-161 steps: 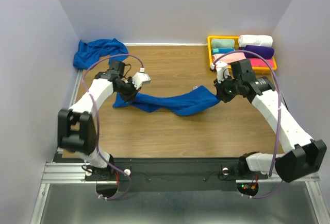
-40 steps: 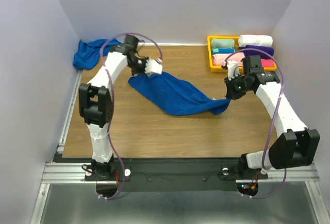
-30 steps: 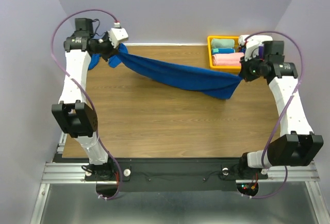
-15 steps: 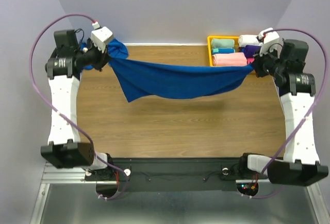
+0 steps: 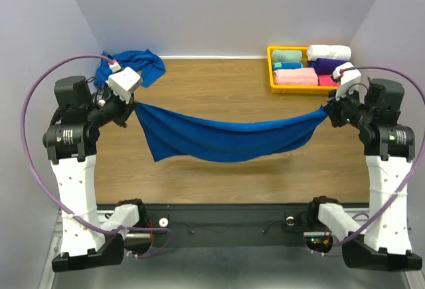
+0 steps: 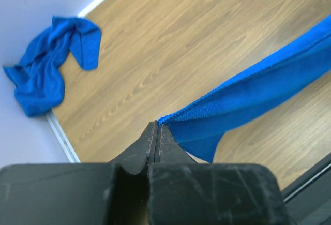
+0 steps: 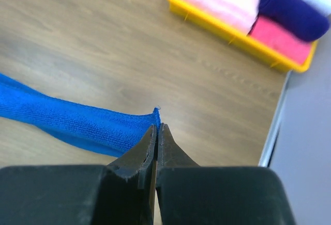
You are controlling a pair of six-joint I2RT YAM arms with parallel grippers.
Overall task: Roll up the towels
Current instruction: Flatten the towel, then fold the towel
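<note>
A royal-blue towel (image 5: 226,136) hangs stretched in the air above the table, sagging in the middle. My left gripper (image 5: 133,105) is shut on its left corner, and my right gripper (image 5: 327,111) is shut on its right corner. In the left wrist view the towel (image 6: 248,95) runs off to the right from the closed fingertips (image 6: 156,125). In the right wrist view the towel (image 7: 77,121) runs off to the left from the pinched tip (image 7: 157,125). A second blue towel (image 5: 126,63) lies crumpled at the table's far left corner, also visible as the heap (image 6: 46,64) in the left wrist view.
A yellow tray (image 5: 270,70) at the far right holds rolled teal, white, purple and pink towels; the tray (image 7: 217,31) also shows in the right wrist view. The wooden table (image 5: 226,103) lies under the hanging cloth. Grey walls close in on three sides.
Both arms have spread apart and risen, carrying the stretched towel with them. The towel has been lifted higher and now spans mid-table.
</note>
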